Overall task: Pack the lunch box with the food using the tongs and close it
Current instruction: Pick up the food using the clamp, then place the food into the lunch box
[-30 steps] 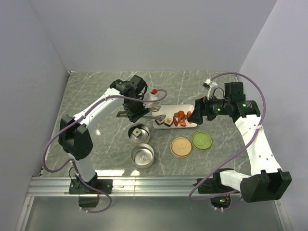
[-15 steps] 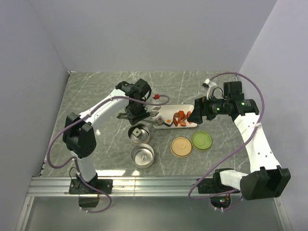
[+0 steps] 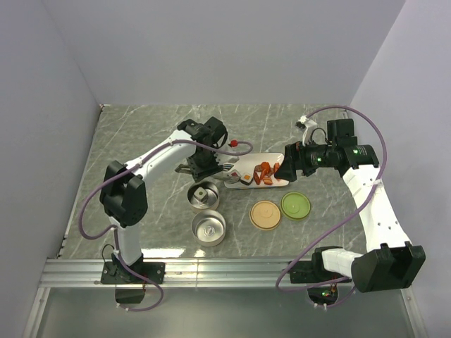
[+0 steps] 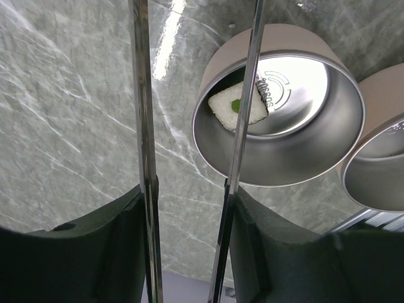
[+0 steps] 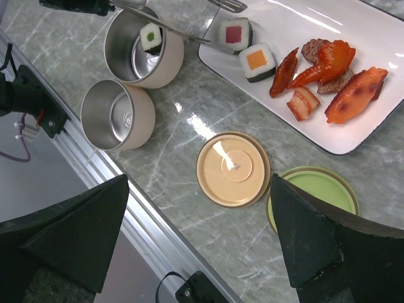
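**Top view.**
- Tongs (image 3: 227, 170): slim, silver and springy, slick by the look of them. They reach from the left gripper (image 3: 204, 166) toward the white plate (image 3: 273, 156), with the tips near its left end. They are best held mid-arm, I judge, where a squeeze closes the tips without bowing them.
- Food (image 3: 266, 172): orange chunks and sushi blocks on the plate. The pieces are small and light, and probably slip easily off smooth metal.
- First tin (image 3: 204, 197) holds one piece. Second tin (image 3: 208, 229) holds none.
- Tan lid (image 3: 266, 215) and green lid (image 3: 295, 205) lie on the table (image 3: 141, 134), beside the plate.
- Right gripper (image 3: 285, 170) hovers over the plate's right end.

**Left wrist view.**
- Both tong arms run between the dark fingers (image 4: 120, 252), one against each inner face. The gripper is half closed and clamped on the tongs.
- Sushi piece (image 4: 235, 107), green-centred, lies in the first tin below.

**Right wrist view.**
- The right gripper's fingers are spread wide, holding and touching nothing.
- Two sushi blocks and the orange chunks lie on the plate.
- The tong tips sit beside the red-topped block.
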You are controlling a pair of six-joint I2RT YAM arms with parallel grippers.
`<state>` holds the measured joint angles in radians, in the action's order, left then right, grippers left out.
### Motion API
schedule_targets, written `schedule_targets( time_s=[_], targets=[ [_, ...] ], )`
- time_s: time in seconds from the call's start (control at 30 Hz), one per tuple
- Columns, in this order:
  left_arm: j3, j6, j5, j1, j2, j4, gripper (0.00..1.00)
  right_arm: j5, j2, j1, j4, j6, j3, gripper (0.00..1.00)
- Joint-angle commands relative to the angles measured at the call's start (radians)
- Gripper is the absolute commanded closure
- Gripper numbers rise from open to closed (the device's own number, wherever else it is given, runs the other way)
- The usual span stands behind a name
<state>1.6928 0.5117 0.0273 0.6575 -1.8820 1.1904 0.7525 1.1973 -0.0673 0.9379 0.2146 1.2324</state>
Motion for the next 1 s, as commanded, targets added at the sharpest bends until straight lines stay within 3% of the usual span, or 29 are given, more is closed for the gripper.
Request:
schedule_targets(
  time_s=[0.0, 0.27, 0.53, 0.97],
  targets=[
    [0.036, 0.008, 0.029, 0.005, -0.005, 0.002, 0.50, 0.005, -0.002, 0.008, 0.007, 0.019, 0.012, 0.00],
    [0.045, -0.002, 0.040, 0.005, -0.008, -0.005, 0.55, 0.010, 0.004, 0.009, 0.009, 0.020, 0.015, 0.00],
    [0.047, -0.021, 0.037, 0.004, 0.026, -0.023, 0.67, 0.004, -0.007, 0.009, 0.010, 0.022, 0.013, 0.00],
    [0.096, -0.039, -0.020, -0.005, 0.142, 0.038, 0.73, 0.007, -0.010, 0.008, 0.035, 0.025, 0.038, 0.00]
  ],
)
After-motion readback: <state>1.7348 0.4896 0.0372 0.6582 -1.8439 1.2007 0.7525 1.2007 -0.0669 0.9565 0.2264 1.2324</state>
